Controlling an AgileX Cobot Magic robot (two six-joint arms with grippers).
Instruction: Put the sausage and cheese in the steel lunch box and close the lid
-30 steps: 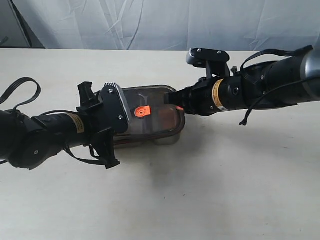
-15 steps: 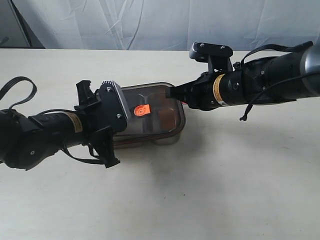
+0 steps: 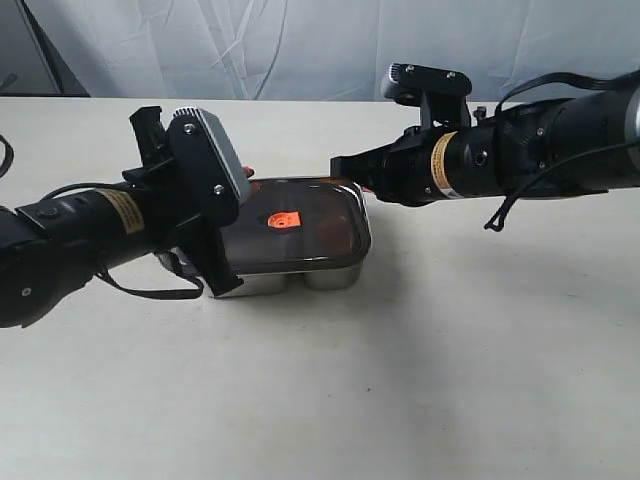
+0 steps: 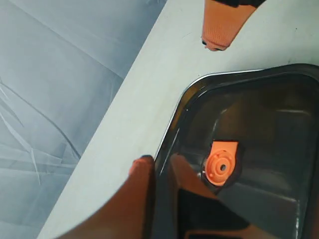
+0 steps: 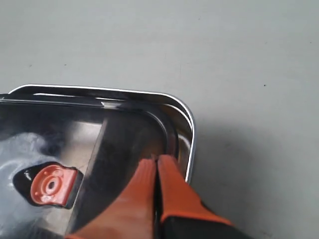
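Note:
The steel lunch box (image 3: 330, 272) stands mid-table with the dark translucent lid (image 3: 320, 230) lying over it, its orange valve (image 3: 283, 219) facing up. My left gripper (image 4: 159, 162) is shut above the lid's rim, clear of it. In the exterior view the wrist hides most of that gripper (image 3: 247, 174). My right gripper (image 5: 156, 162) is shut with nothing between its fingers, its tips over the lid (image 5: 124, 134) near a corner of the box (image 5: 190, 124). From outside, the right gripper (image 3: 338, 163) hangs by the box's far right corner. Sausage and cheese are hidden.
The pale table (image 3: 450, 380) stretches around the box, and a grey cloth backdrop (image 3: 300, 50) hangs behind its far edge. Both arms reach in from the sides and meet over the box. The right fingertips (image 4: 219, 30) show beyond the lid in the left wrist view.
The right gripper closed and lifted off the lid's right end toward the far corner. The left wrist rose and swung left, and the lid settled flatter on the box.

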